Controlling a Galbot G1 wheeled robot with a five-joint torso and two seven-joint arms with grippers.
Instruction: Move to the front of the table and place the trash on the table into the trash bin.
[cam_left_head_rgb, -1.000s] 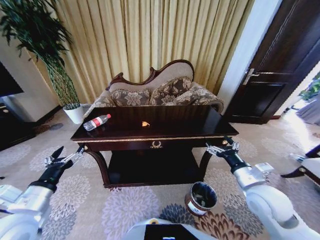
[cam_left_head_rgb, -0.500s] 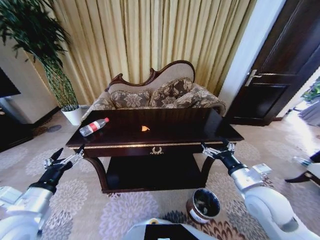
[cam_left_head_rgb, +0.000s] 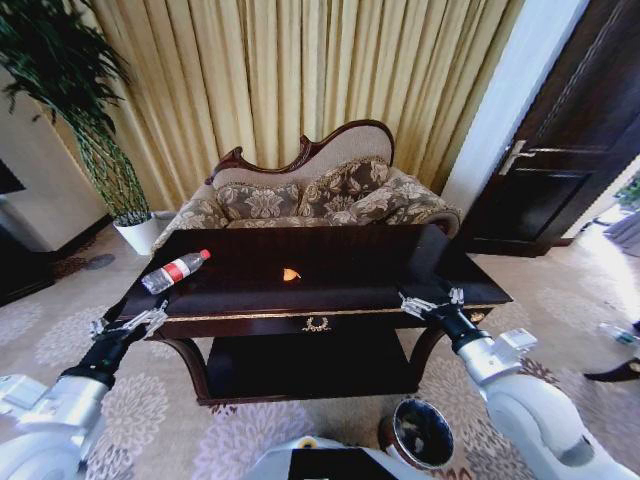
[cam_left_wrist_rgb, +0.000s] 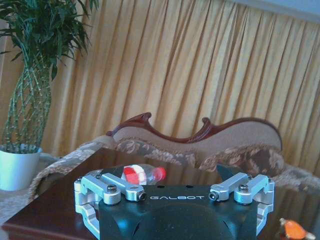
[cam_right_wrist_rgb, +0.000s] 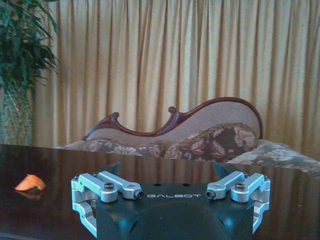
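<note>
Across the last second the whole head view has shifted: the table (cam_left_head_rgb: 330, 290) sits larger and lower, so the robot has driven closer to its front, while both arms keep their raised, parked pose. In the head view now, the left gripper (cam_left_head_rgb: 128, 325) hangs by the table's left front corner and the right gripper (cam_left_head_rgb: 430, 304) over the right front edge, both spread wide and empty. The bottle (cam_left_head_rgb: 174, 271) lies on its side near the left end, the orange scrap (cam_left_head_rgb: 291, 274) at mid-table, and the trash bin (cam_left_head_rgb: 422, 434) stands on the carpet below the right arm. The left wrist view shows the bottle (cam_left_wrist_rgb: 142, 173) beyond open jaws; the right wrist view shows the scrap (cam_right_wrist_rgb: 30, 182) well off to one side. Nothing is binned yet; the approach looks nearly done.
</note>
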